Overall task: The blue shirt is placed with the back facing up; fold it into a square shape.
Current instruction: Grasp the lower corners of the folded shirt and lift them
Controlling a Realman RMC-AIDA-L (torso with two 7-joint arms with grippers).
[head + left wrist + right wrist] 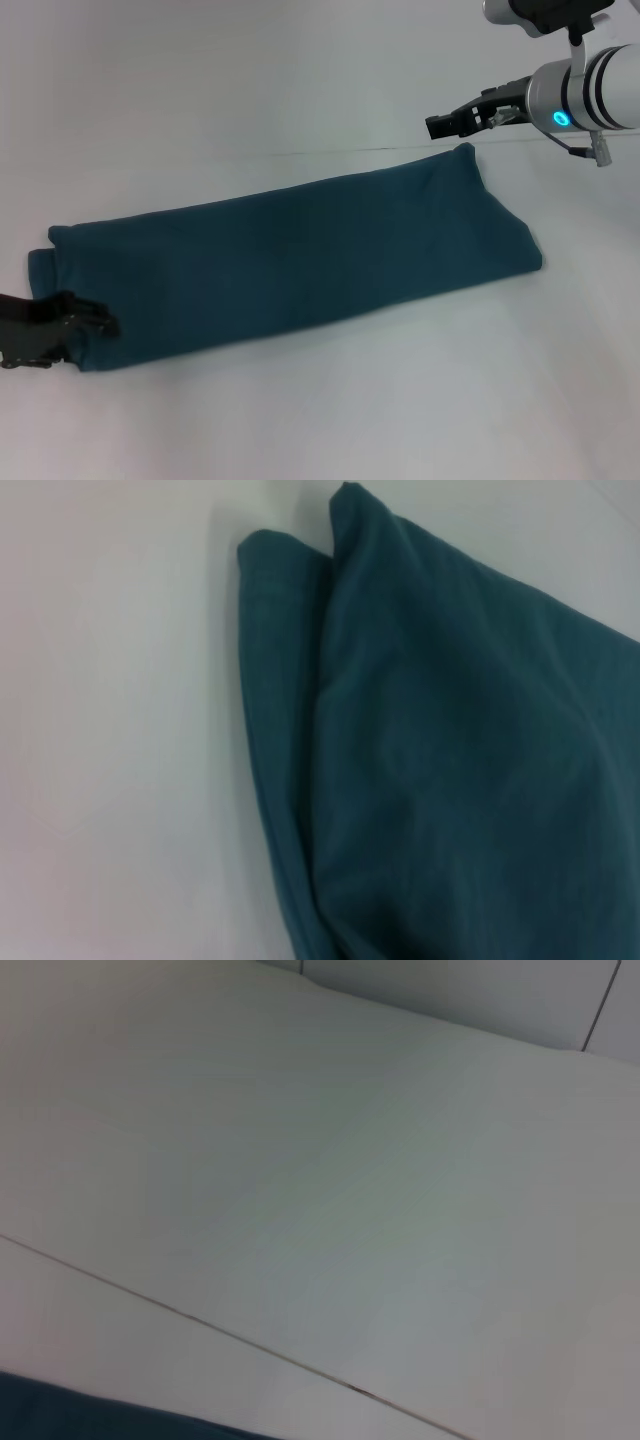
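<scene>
My left gripper (95,322) sits low at the near left edge of the scene, right at the near left corner of the blue shirt (300,260). Its dark fingers lie against the cloth there, but I cannot tell whether they are open or closed, or whether they have any fabric pinched. From my left wrist, the shirt (450,760) fills most of the view: two layers show at that end, an upper fold lying over a lower one whose hemmed edge sticks out beside it on the white table (110,730). Moving right, the shirt lies as a long folded band across the table (300,90), plain side up, running from the near left up toward the far right, with its left end showing a small step where the lower layer pokes out. Its right end is wider, with one corner pointing toward the far side. My right gripper (440,124) hangs in the air just past that far right corner, above the table and off the cloth, holding nothing; its fingers are wide open. From my right wrist I see mostly bare table (330,1180) and only a dark sliver of the shirt (90,1415) at the edge.
</scene>
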